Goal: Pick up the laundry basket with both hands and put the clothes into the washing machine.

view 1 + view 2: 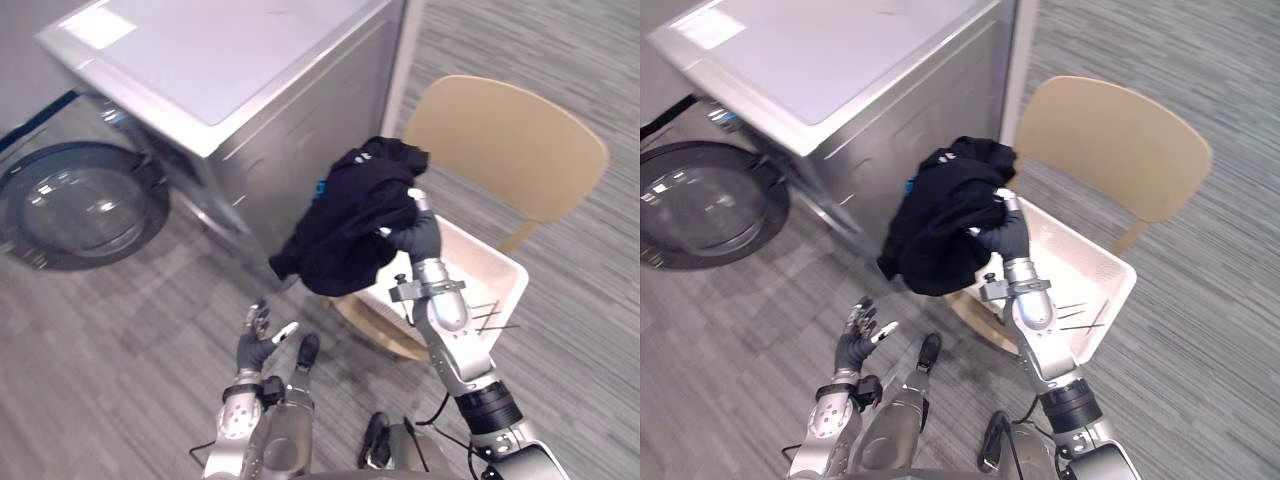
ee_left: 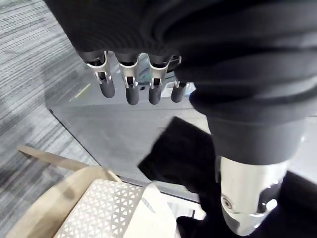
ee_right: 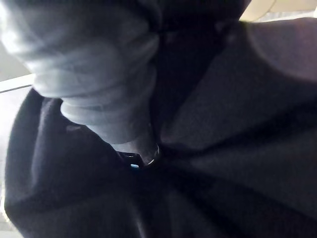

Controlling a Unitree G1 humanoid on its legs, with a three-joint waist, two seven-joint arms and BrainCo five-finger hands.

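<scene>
The right hand [image 1: 412,232] is curled tight on a floppy black piece of clothing [image 1: 345,215], holding it up over the white plastic laundry basket [image 1: 490,270] on the tan chair [image 1: 510,140]. The left hand [image 1: 258,340] hangs low, fingers spread, holding nothing. The clothing could slip to the floor, because the silver washing machine's round dark door [image 1: 80,205] is well apart.

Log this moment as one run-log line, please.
right hand: shut on black garment, held up beside basket | left hand: open, empty, low | basket: on chair | washer door: open
</scene>
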